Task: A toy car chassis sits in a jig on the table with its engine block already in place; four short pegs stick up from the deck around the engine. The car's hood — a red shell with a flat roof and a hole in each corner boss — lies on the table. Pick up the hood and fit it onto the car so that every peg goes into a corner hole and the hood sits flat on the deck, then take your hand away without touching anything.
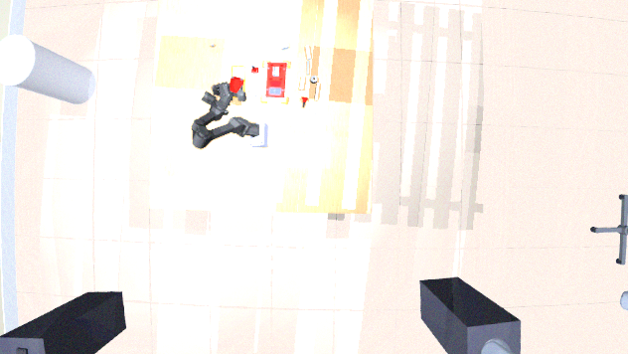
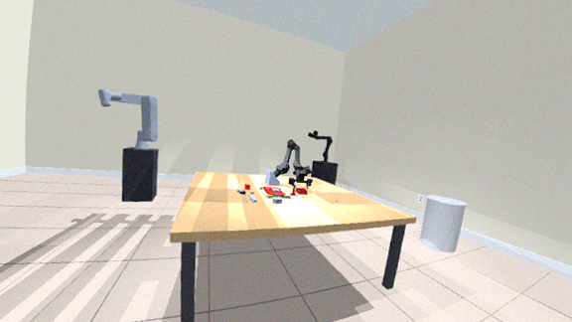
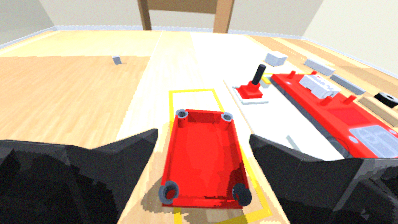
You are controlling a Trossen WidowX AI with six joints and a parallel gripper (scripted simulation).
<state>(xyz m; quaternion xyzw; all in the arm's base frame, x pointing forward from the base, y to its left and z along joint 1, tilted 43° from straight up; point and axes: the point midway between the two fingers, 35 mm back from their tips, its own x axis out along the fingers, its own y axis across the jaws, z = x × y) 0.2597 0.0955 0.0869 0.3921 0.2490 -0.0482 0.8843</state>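
The red hood (image 3: 204,155) (image 1: 236,83) lies flat on the table inside a yellow outlined rectangle (image 3: 192,92), with a grey-rimmed hole in each corner boss. My gripper (image 3: 204,135) (image 1: 233,89) is open and hangs just above the hood, one dark finger on each side of it, not touching it. The red car chassis (image 3: 327,112) (image 1: 276,80) (image 2: 271,190) sits in its jig to the right, with the grey engine block (image 3: 320,84) on its deck and short pegs around it.
A small red base with a black upright post (image 3: 253,86) stands between the hood and the chassis. Several small grey parts (image 3: 276,58) lie at the far right of the table. A small grey piece (image 3: 117,60) lies far left.
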